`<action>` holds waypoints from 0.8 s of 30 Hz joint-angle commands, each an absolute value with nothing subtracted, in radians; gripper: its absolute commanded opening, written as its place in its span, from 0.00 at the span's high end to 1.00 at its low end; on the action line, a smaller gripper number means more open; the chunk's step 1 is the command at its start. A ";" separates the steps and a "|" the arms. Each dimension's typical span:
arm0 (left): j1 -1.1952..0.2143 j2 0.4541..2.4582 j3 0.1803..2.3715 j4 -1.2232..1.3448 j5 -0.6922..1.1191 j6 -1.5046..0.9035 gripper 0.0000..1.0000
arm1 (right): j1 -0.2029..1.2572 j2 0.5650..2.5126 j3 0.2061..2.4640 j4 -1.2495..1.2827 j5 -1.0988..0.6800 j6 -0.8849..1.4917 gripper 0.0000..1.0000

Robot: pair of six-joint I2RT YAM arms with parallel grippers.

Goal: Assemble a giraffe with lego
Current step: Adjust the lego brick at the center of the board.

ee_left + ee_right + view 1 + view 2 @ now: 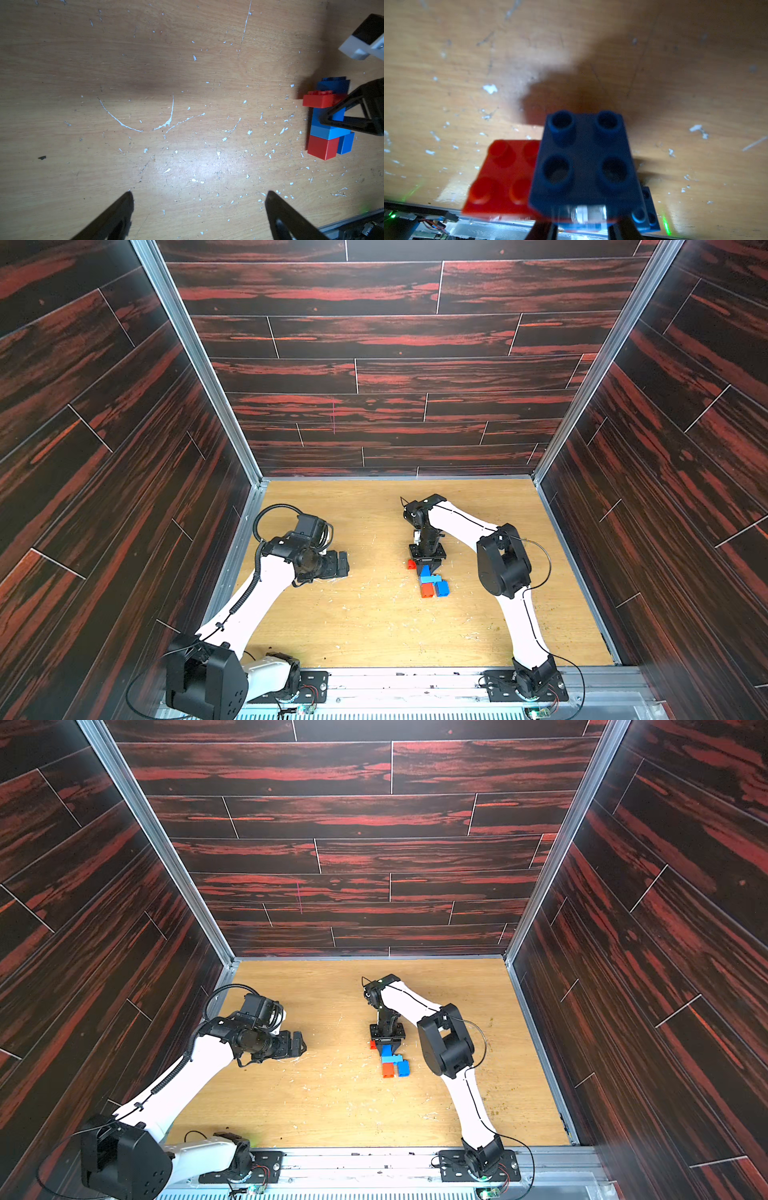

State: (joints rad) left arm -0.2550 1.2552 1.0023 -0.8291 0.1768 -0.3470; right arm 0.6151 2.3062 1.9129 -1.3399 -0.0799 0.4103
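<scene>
Two pincers, one at work: the right pincer [427,563] is clenched on the giraffe [430,580], and the left pincer [343,566] hangs released.

The giraffe lies on its side a little right of the middle of the bench [374,626]. Its red leg [322,148] and blue leg [346,143] sit side by side against the light blue body [328,133]. The right pincer reaches down from above and its fingers [349,123] close on the blue neck [319,118], right next to the long red-orange head brick [322,100], which juts out to one side. A dark blue square brick [583,162] caps the head, studs facing away from the robot's base, close and blurred in the right wrist view. The left pincer, spread wide and holding nothing, hovers over scratched, paint-flecked bench well apart from the giraffe, on its left.
</scene>
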 commanded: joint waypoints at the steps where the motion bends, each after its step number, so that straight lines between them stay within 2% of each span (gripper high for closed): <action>1: -0.252 1.226 0.993 -0.841 0.185 -0.334 0.00 | 0.609 2.341 1.954 -1.384 -0.098 0.394 0.75; 7: -0.252 1.222 0.991 -0.842 0.183 -0.333 0.00 | 0.604 2.364 1.973 -1.396 -0.096 0.391 0.69; 11: -0.252 1.224 0.992 -0.841 0.189 -0.334 0.00 | 0.599 2.368 1.970 -1.397 -0.092 0.388 0.61; 14: -0.252 1.218 0.991 -0.841 0.186 -0.333 0.00 | 0.599 2.364 1.968 -1.396 -0.092 0.385 0.50; 24: -0.252 1.221 0.988 -0.842 0.176 -0.331 0.00 | 0.599 2.335 1.966 -1.388 -0.097 0.381 0.42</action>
State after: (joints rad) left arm -0.2550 1.2415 0.9981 -0.8288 0.1795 -0.3466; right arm 0.6037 2.3528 1.9553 -1.3731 -0.0875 0.3874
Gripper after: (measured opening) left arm 0.999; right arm 0.567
